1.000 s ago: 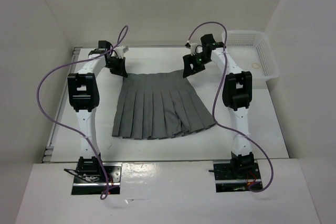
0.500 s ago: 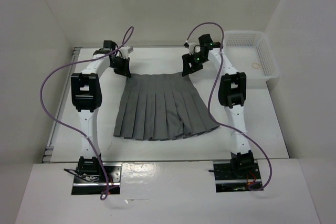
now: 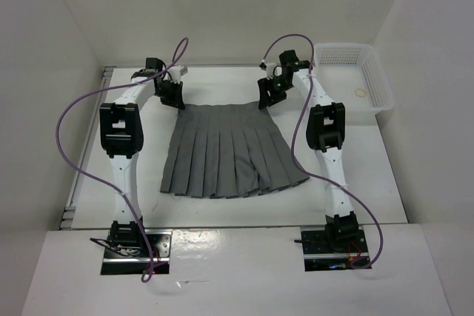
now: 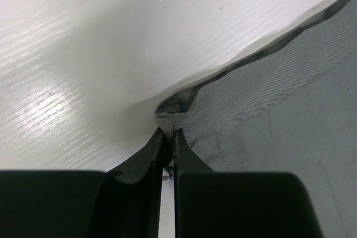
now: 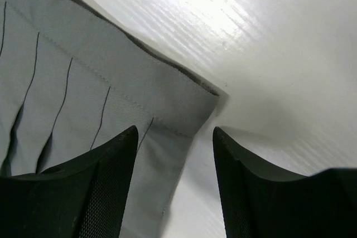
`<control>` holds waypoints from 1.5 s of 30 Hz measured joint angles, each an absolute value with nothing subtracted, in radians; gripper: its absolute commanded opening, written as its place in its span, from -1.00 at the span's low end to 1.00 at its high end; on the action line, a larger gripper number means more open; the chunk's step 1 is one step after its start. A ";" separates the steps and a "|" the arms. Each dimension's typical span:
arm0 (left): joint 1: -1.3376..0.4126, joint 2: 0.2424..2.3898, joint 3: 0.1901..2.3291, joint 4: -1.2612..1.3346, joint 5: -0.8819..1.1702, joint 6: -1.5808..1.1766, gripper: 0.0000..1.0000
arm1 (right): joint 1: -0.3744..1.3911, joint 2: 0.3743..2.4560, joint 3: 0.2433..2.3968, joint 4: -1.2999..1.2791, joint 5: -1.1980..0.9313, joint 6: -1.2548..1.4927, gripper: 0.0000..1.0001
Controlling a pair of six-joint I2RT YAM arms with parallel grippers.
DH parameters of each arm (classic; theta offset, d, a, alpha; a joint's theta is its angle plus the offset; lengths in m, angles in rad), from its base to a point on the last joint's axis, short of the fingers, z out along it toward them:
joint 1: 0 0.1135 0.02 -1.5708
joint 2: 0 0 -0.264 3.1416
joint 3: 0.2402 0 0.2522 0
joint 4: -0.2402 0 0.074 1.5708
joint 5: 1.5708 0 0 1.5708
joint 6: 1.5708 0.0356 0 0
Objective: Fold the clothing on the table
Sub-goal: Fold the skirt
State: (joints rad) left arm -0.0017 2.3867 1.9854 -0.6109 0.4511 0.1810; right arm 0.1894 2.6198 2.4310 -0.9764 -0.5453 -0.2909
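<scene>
Two corners of the waistband point(image 3: 222, 107) decide the coming move, and I have an end effector at each of them. The clothing point(image 3: 229, 149) lies spread flat in the middle of the table point(image 3: 370, 175). Its narrow waistband is at the far side and its wide hem point(image 3: 229, 192) is on the side nearest my bases. The pleats therefore run away from me, and the waistband runs left to right between my two wrists.

My left end effector point(image 4: 170, 133) is at the left waistband corner. It is pressed together on a small bunched tuck of grey cloth, so that corner is pinched.

My right end effector point(image 5: 174, 130) is at the right waistband corner and is spread, gripping nothing. From the right wrist, one finger point(image 5: 106, 171) hangs over the cloth just inside the side edge and the other point(image 5: 245, 176) over bare table just outside it. The corner itself lies a little ahead of the tips, in line with the gap. I cannot tell whether either tip touches the fabric.

I judge that the right side has to reach slightly forward and pinch that corner. Only when both corners are held alike can the waistband be drawn evenly along the pleats toward the hem. If I pull with the left alone, I expect the clothing to skew.
</scene>
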 measured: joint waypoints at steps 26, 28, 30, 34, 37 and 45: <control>-0.003 2.358 1.932 -0.573 0.451 0.181 -0.90 | 0.194 2.693 2.555 -1.000 -0.537 -0.277 -0.07; -0.003 2.358 1.930 -0.572 0.451 0.181 -0.90 | 0.195 2.698 2.561 -1.001 -0.536 -0.277 -0.09; -0.003 2.357 1.930 -0.571 0.451 0.181 -0.90 | 0.197 2.704 2.573 -1.002 -0.535 -0.276 -0.17; -0.003 2.357 1.930 -0.571 0.451 0.181 -0.92 | 0.201 2.710 2.580 -1.001 -0.527 -0.271 -0.39; -0.003 2.357 1.930 -0.571 0.451 0.181 -0.92 | 0.203 2.718 2.587 -0.999 -0.507 -0.262 -0.72; -0.006 2.357 1.939 -0.584 0.448 0.181 -1.00 | 0.225 2.725 2.612 -0.999 -0.436 -0.224 -1.00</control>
